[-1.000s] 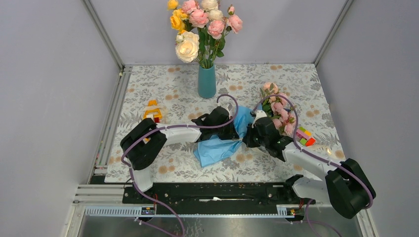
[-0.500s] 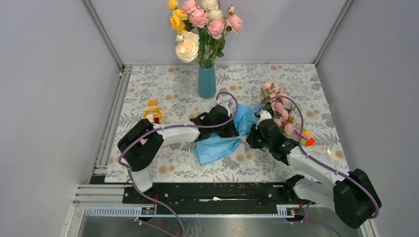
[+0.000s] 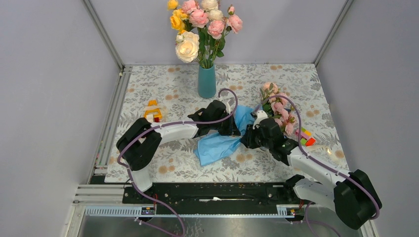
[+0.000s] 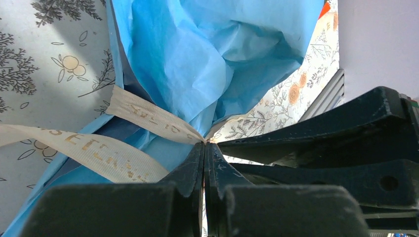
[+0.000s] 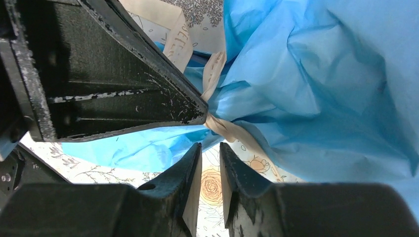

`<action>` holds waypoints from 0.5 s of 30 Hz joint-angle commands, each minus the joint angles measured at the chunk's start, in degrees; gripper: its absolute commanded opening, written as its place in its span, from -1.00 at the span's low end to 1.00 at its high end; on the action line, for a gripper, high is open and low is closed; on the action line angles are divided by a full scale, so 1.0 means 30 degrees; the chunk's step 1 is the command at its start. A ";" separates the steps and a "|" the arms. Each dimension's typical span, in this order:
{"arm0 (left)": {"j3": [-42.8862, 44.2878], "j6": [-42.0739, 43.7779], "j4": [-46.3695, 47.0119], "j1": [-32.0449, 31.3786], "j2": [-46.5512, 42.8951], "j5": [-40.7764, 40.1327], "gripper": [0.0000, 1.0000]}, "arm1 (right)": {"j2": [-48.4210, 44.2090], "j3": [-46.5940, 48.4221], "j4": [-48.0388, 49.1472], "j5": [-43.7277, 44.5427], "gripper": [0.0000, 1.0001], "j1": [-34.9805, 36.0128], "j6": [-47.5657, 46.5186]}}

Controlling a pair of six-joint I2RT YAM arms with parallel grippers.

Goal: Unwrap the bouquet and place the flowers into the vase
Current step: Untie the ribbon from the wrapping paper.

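At mid-table, between the two arms, one bouquet [image 3: 217, 145] and, farther back, one vase [image 3: 207, 81] are shown from above, whereas only in the wrist views is its cream ribbon [image 4: 148, 117] seen pinched by the closed left gripper [image 4: 204, 148], the right gripper [image 5: 211, 150] being held narrowly parted just beside the knot.

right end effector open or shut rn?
Open, narrowly. The right end effector shows a clear gap between its fingers, tablecloth visible through it, nothing gripped.
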 commanded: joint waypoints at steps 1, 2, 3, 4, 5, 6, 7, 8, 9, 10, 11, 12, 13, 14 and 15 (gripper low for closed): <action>0.0831 0.0159 0.0468 0.0058 -0.0907 0.1121 -1.00 | 0.0261 0.0792 0.1050 0.0037 -0.44 0.0197 -0.0709; 0.0860 0.0133 0.0468 0.0048 -0.0922 0.1186 -1.00 | 0.0334 0.0812 0.1048 0.0189 -0.43 0.0201 -0.0786; 0.0867 0.0129 0.0461 0.0051 -0.0935 0.1216 -1.00 | 0.0405 0.0859 0.1007 0.0340 -0.43 0.0175 -0.0862; 0.0857 0.0129 0.0449 0.0070 -0.0951 0.1213 -1.00 | 0.0469 0.0861 0.0991 0.0498 -0.42 0.0198 -0.0904; 0.0896 0.0111 0.0447 0.0079 -0.0964 0.1234 -1.00 | 0.0514 0.0850 0.0989 0.0657 -0.41 0.0179 -0.0902; 0.0904 0.0105 0.0429 0.0095 -0.0966 0.1248 -1.00 | 0.0538 0.0871 0.0989 0.0834 -0.40 0.0184 -0.0902; 0.0927 0.0100 0.0404 0.0075 -0.0951 0.1253 -1.00 | 0.0588 0.0848 0.1011 0.0988 -0.39 0.0199 -0.0924; 0.0962 0.0100 0.0405 0.0080 -0.0938 0.1261 -1.00 | 0.0602 0.0823 0.1058 0.1110 -0.37 0.0183 -0.0927; 0.0975 0.0078 0.0404 0.0073 -0.0911 0.1317 -1.00 | 0.0659 0.0820 0.1100 0.1228 -0.36 0.0173 -0.0949; 0.1006 0.0071 0.0405 0.0072 -0.0886 0.1331 -1.00 | 0.0761 0.0860 0.1091 0.1323 -0.36 0.0179 -0.0981; 0.1061 0.0049 0.0390 0.0091 -0.0857 0.1388 -1.00 | 0.0873 0.0868 0.1104 0.1412 -0.36 0.0198 -0.1029; 0.1075 0.0042 0.0403 0.0075 -0.0850 0.1425 -1.00 | 0.0967 0.0869 0.1168 0.1474 -0.36 0.0201 -0.1072; 0.1080 0.0041 0.0416 0.0087 -0.0823 0.1469 -1.00 | 0.1122 0.0896 0.1253 0.1497 -0.37 0.0190 -0.1106; 0.1132 0.0023 0.0436 0.0092 -0.0820 0.1490 -1.00 | 0.1277 0.0942 0.1319 0.1500 -0.36 0.0196 -0.1147; 0.1128 0.0013 0.0449 0.0089 -0.0820 0.1470 -1.00 | 0.1442 0.1025 0.1312 0.1452 -0.36 0.0195 -0.1204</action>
